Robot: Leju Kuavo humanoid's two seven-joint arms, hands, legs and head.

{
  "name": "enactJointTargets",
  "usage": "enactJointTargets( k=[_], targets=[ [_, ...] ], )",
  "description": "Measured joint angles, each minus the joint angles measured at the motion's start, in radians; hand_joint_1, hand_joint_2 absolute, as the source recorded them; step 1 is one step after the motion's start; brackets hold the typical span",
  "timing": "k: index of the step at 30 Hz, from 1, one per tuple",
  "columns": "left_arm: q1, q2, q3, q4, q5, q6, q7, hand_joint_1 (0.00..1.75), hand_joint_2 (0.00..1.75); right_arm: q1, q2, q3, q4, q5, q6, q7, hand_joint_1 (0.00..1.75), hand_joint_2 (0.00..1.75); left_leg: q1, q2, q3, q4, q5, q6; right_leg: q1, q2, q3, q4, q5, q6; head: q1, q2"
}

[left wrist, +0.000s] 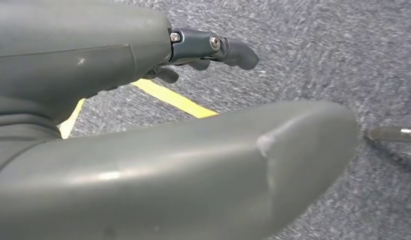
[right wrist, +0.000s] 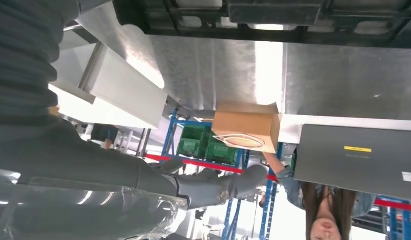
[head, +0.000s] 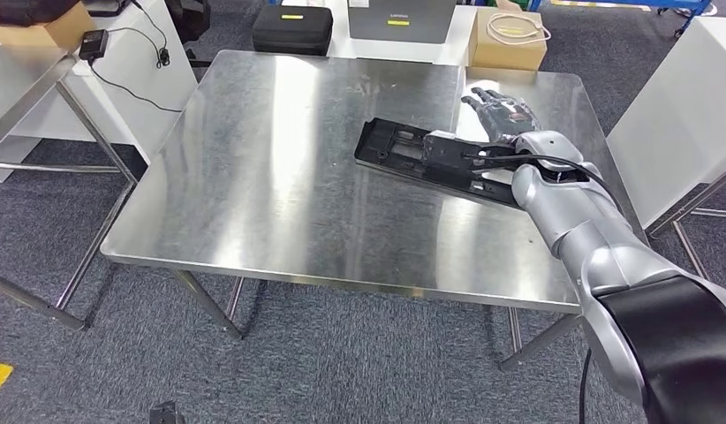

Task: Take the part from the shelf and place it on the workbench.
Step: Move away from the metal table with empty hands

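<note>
Now we see the black part lying flat on the worktop, right of centre. Our right robot hand hovers beyond it, fingers spread and empty; our left robot hand holds nothing either.

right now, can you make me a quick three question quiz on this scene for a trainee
1. True or false: the black part lies flat on the steel workbench.
2. Which describes the right hand?
A. It grips the part and lifts it
B. It is open, fingers extended, just past the part's far edge
C. It rests on the cardboard box
3. Fill in: in the left wrist view, the left hand hangs over grey carpet crossed by a ______ line.

Key
1. True
2. B
3. yellow
</note>
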Motion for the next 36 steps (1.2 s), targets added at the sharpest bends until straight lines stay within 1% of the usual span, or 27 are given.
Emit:
enactJointTargets(
  k=[2, 3, 4, 6, 7, 8, 10, 12, 13, 15, 17, 18, 19, 20, 21, 23, 24, 25, 27, 28, 29, 30, 32, 33, 34, 35, 36],
  targets=[
    [0.000, -0.001, 0.000, 0.000, 0.000, 0.000, 0.000, 0.00, 0.00, 0.006, -0.002, 0.000, 0.002, 0.000, 0.000, 0.000, 0.00, 1.75, 0.000, 0.000, -0.024, 0.001, 0.017, -0.003, -0.005, 0.000, -0.036, 0.125, -0.057, 0.005, 0.002, 0.000],
    [0.001, -0.002, 0.001, 0.000, 0.000, 0.000, 0.001, 0.00, 0.00, 0.009, -0.003, 0.000, 0.002, 0.000, 0.000, 0.000, 0.00, 1.75, 0.000, 0.000, -0.035, 0.002, 0.026, -0.006, -0.007, 0.000, -0.033, 0.148, -0.064, 0.014, 0.002, 0.000],
    [0.001, -0.002, 0.001, 0.000, 0.000, 0.000, 0.001, 0.00, 0.00, 0.011, -0.003, 0.000, 0.003, 0.000, 0.000, 0.000, 0.00, 1.75, 0.000, 0.000, -0.047, 0.004, 0.033, -0.010, -0.011, 0.000, -0.009, 0.130, -0.055, 0.025, 0.002, 0.000],
    [0.001, -0.004, 0.001, 0.000, 0.000, 0.000, 0.001, 0.00, 0.00, 0.009, -0.003, 0.000, 0.004, 0.000, 0.000, 0.000, 0.00, 1.75, 0.002, 0.000, -0.069, 0.013, 0.045, -0.020, -0.019, -0.001, 0.086, -0.005, -0.025, 0.043, 0.002, 0.000],
    [0.000, -0.004, 0.001, 0.000, 0.000, 0.000, 0.001, 0.00, 0.00, 0.008, -0.002, 0.000, 0.004, 0.000, 0.000, 0.000, 0.00, 1.75, 0.001, 0.000, -0.081, 0.020, 0.050, -0.026, -0.018, 0.001, 0.133, -0.071, -0.016, 0.044, 0.002, 0.000],
    [0.000, -0.004, 0.001, 0.000, 0.000, 0.000, 0.002, 0.00, 0.00, 0.007, -0.001, 0.000, 0.004, 0.000, 0.000, 0.000, 0.00, 1.75, 0.000, 0.000, -0.090, 0.027, 0.055, -0.032, -0.017, 0.003, 0.161, -0.117, -0.012, 0.042, 0.002, 0.000],
    [0.001, -0.004, 0.002, 0.000, 0.000, 0.000, 0.002, 0.00, 0.00, 0.010, -0.001, 0.000, 0.004, 0.000, -0.001, 0.000, 0.00, 1.75, -0.002, -0.003, -0.104, 0.038, 0.065, -0.043, -0.011, 0.008, 0.168, -0.133, -0.009, 0.031, 0.002, 0.000],
    [0.004, -0.004, 0.002, 0.000, 0.000, 0.000, 0.003, 0.00, 0.00, 0.012, 0.000, 0.000, 0.004, 0.000, -0.001, 0.000, 0.00, 1.75, 0.002, -0.006, -0.115, 0.047, 0.065, -0.053, -0.017, 0.007, 0.153, -0.129, 0.000, 0.017, 0.003, 0.000],
    [0.005, -0.004, 0.003, 0.000, 0.000, 0.000, 0.004, 0.00, 0.00, 0.013, 0.001, 0.000, 0.005, 0.001, -0.001, 0.000, 0.00, 1.75, 0.005, -0.006, -0.124, 0.063, 0.044, -0.060, -0.020, 0.005, 0.147, -0.129, 0.008, 0.006, 0.002, 0.000],
    [0.006, -0.003, 0.004, 0.000, 0.000, 0.000, 0.004, 0.00, 0.00, 0.013, 0.004, 0.000, 0.005, 0.002, -0.002, 0.001, 0.00, 1.75, 0.012, -0.006, -0.154, 0.153, -0.044, -0.074, -0.025, 0.003, 0.130, -0.129, 0.027, -0.013, 0.001, 0.000],
    [0.006, -0.003, 0.004, 0.000, -0.001, 0.000, 0.004, 0.00, 0.00, 0.014, 0.004, 0.000, 0.006, 0.003, -0.002, 0.003, 0.00, 1.75, 0.016, -0.006, -0.187, 0.288, -0.127, -0.083, -0.023, 0.002, 0.109, -0.129, 0.044, -0.018, 0.001, 0.000],
    [0.006, -0.003, 0.005, 0.000, -0.001, 0.000, 0.004, 0.00, 0.00, 0.016, 0.004, 0.000, 0.006, 0.003, -0.002, 0.004, 0.00, 1.75, 0.018, -0.006, -0.189, 0.329, -0.139, -0.085, -0.023, 0.001, 0.097, -0.128, 0.054, -0.017, 0.001, 0.000],
    [0.006, -0.003, 0.005, 0.000, -0.001, 0.000, 0.005, 0.00, 0.00, 0.018, 0.004, 0.000, 0.006, 0.004, -0.002, 0.004, 0.00, 1.75, 0.020, -0.006, -0.175, 0.338, -0.133, -0.086, -0.022, 0.002, 0.086, -0.128, 0.063, -0.014, 0.001, 0.000],
    [0.005, -0.003, 0.005, 0.000, -0.001, 0.000, 0.005, 0.00, 0.00, 0.019, 0.003, 0.000, 0.006, 0.004, -0.002, 0.005, 0.00, 1.75, 0.022, -0.006, -0.141, 0.308, -0.112, -0.085, -0.022, 0.002, 0.075, -0.127, 0.071, -0.010, 0.001, 0.000],
    [0.005, -0.003, 0.006, 0.000, -0.001, 0.000, 0.005, 0.00, 0.00, 0.019, 0.002, 0.000, 0.006, 0.005, -0.002, 0.006, 0.00, 1.75, 0.023, -0.006, -0.092, 0.250, -0.090, -0.083, -0.023, 0.002, 0.066, -0.127, 0.079, -0.006, 0.000, 0.000],
    [0.002, -0.003, 0.006, 0.000, -0.002, -0.001, 0.005, 0.00, 0.00, 0.018, -0.002, 0.000, 0.005, 0.006, -0.004, 0.008, 0.00, 1.75, 0.020, -0.008, 0.000, 0.121, -0.082, -0.076, -0.023, 0.002, 0.056, -0.129, 0.095, 0.006, 0.001, 0.000],
    [0.002, -0.003, 0.006, 0.000, -0.002, -0.001, 0.005, 0.00, 0.00, 0.018, -0.003, -0.001, 0.005, 0.006, -0.004, 0.009, 0.00, 1.75, 0.016, -0.010, 0.025, 0.084, -0.087, -0.071, -0.022, 0.000, 0.055, -0.131, 0.102, 0.013, 0.002, 0.000],
    [0.001, -0.003, 0.006, 0.000, -0.002, -0.002, 0.005, 0.00, 0.00, 0.017, -0.005, -0.001, 0.004, 0.006, -0.005, 0.011, 0.00, 1.75, 0.011, -0.012, 0.032, 0.067, -0.092, -0.066, -0.021, -0.001, 0.055, -0.133, 0.109, 0.021, 0.002, 0.000],
    [0.002, -0.003, 0.007, 0.000, -0.002, -0.001, 0.005, 0.00, 0.00, 0.017, -0.008, -0.001, 0.005, 0.007, -0.006, 0.012, 0.00, 1.75, 0.006, -0.012, 0.022, 0.060, -0.072, -0.049, -0.018, -0.002, 0.053, -0.141, 0.124, 0.037, 0.000, 0.000],
    [0.001, -0.003, 0.008, 0.000, -0.002, -0.001, 0.005, 0.00, 0.00, 0.017, -0.011, -0.001, 0.005, 0.007, -0.006, 0.012, 0.00, 1.75, 0.005, -0.011, 0.015, 0.052, -0.058, -0.039, -0.017, -0.002, 0.045, -0.138, 0.118, 0.040, -0.001, 0.000],
    [0.000, -0.004, 0.009, 0.000, -0.002, -0.001, 0.005, 0.00, 0.00, 0.017, -0.014, -0.001, 0.006, 0.008, -0.006, 0.013, 0.00, 1.75, 0.005, -0.009, 0.005, 0.045, -0.041, -0.028, -0.015, -0.002, 0.032, -0.119, 0.094, 0.036, 0.000, 0.000],
    [0.000, -0.004, 0.009, 0.000, -0.002, 0.000, 0.005, 0.00, 0.00, 0.017, -0.019, -0.002, 0.006, 0.008, -0.006, 0.014, 0.00, 1.75, 0.005, -0.008, -0.007, 0.039, -0.026, -0.020, -0.014, -0.002, 0.014, -0.078, 0.055, 0.028, 0.001, 0.000],
    [0.000, -0.004, 0.010, 0.000, -0.002, 0.000, 0.005, 0.00, 0.00, 0.020, -0.026, -0.002, 0.007, 0.009, -0.007, 0.015, 0.00, 1.75, -0.001, -0.008, -0.042, 0.039, 0.002, -0.009, -0.014, -0.001, -0.029, 0.060, -0.038, 0.013, 0.004, 0.000],
    [0.001, -0.004, 0.010, 0.000, -0.002, 0.000, 0.005, 0.00, 0.00, 0.023, -0.028, -0.002, 0.008, 0.009, -0.007, 0.016, 0.00, 1.75, -0.003, -0.008, -0.061, 0.039, 0.017, -0.008, -0.013, -0.001, -0.041, 0.126, -0.062, 0.015, 0.004, 0.000],
    [0.001, -0.004, 0.010, 0.000, -0.002, 0.000, 0.005, 0.00, 0.00, 0.026, -0.030, -0.002, 0.008, 0.009, -0.007, 0.016, 0.00, 1.75, -0.005, -0.008, -0.079, 0.040, 0.030, -0.008, -0.012, -0.001, -0.042, 0.170, -0.069, 0.021, 0.005, 0.000],
    [0.001, -0.004, 0.010, 0.000, -0.002, 0.000, 0.005, 0.00, 0.00, 0.028, -0.031, -0.002, 0.008, 0.009, -0.007, 0.016, 0.00, 1.75, -0.008, -0.008, -0.096, 0.040, 0.044, -0.008, -0.010, -0.001, -0.025, 0.177, -0.056, 0.028, 0.005, 0.000],
    [0.001, -0.005, 0.010, 0.000, -0.002, 0.000, 0.005, 0.00, 0.00, 0.029, -0.031, -0.002, 0.008, 0.009, -0.007, 0.017, 0.00, 1.75, -0.010, -0.008, -0.112, 0.041, 0.056, -0.009, -0.008, -0.001, 0.009, 0.149, -0.037, 0.033, 0.005, 0.000]
  ],
)
